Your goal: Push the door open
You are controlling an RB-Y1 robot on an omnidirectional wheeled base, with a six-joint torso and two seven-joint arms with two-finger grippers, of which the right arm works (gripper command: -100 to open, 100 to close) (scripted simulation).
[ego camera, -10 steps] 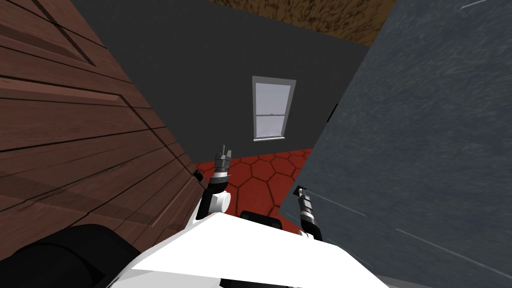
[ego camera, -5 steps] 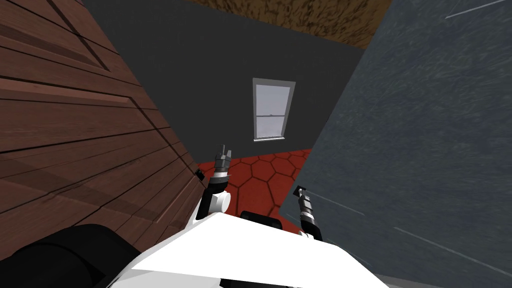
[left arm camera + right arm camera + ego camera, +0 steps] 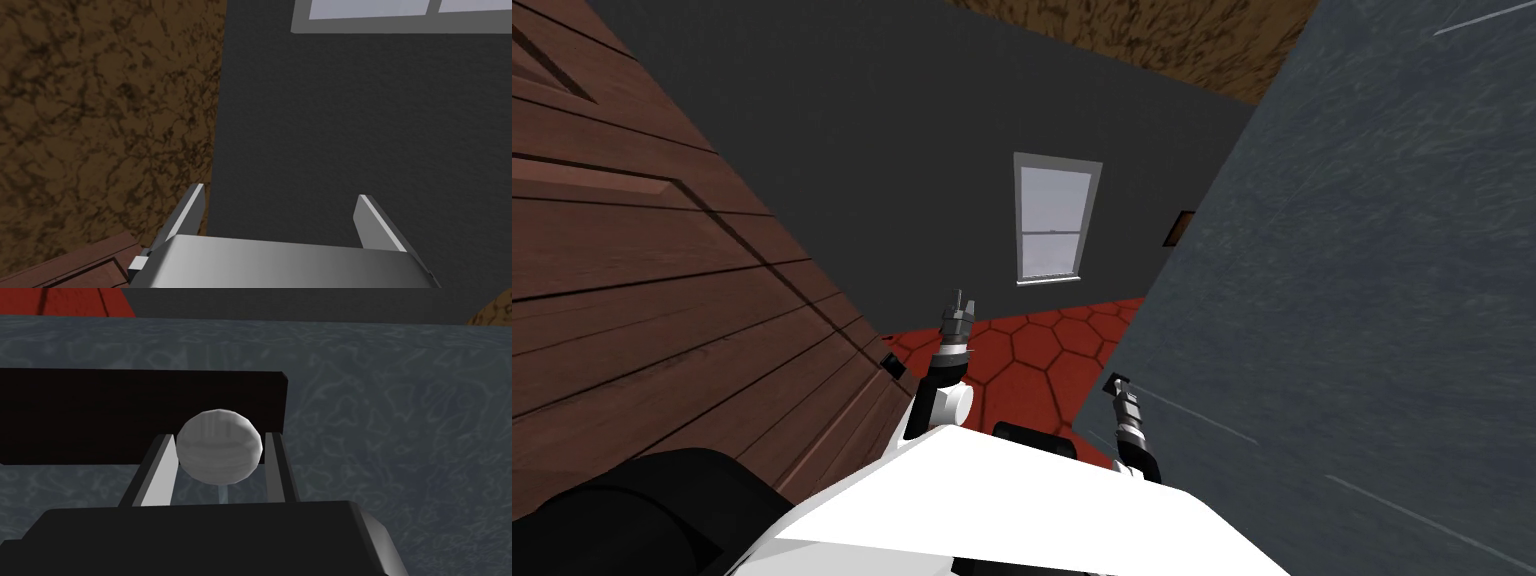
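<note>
- right gripper (image 3: pixel 220 435): nearest to us, low at 1 o'clock; we logged its two fingers drawn in and pressing both sides of the round grey knob (image 3: pixel 220 448).
- knob: mounted before a dark plate (image 3: pixel 100 413) on the grey-blue door (image 3: pixel 400 438).
- door: stood from 1 to 4 o'clock, its face slanting away from us, its near edge just beside the right gripper.
- step in hand, by our judgement: driving the door through the held knob. Done well, the push would have run square to the door's face, slow and even. The grip needed to be firm enough that the round knob did not slide out between the thin fingers, with the wrist free to turn as the door swung.
- right arm pose: the forearm rose short and steep, angled slightly toward 11 o'clock, the gripper meeting the door near its edge.
- left gripper (image 3: pixel 958 300): near 12 o'clock, raised and pointing ahead, well apart from the door; its fingers stood wide with nothing between them.
- brown wood-plank panel (image 3: pixel 662 300): at 9 o'clock, close beside the left arm; we judged it a thing to avoid brushing.
- red hexagon floor (image 3: pixel 1032 350): at 12 o'clock, between panel and door.
- window (image 3: pixel 1055 220): farthest, at 12 o'clock, in a dark wall (image 3: pixel 892 150).
</note>
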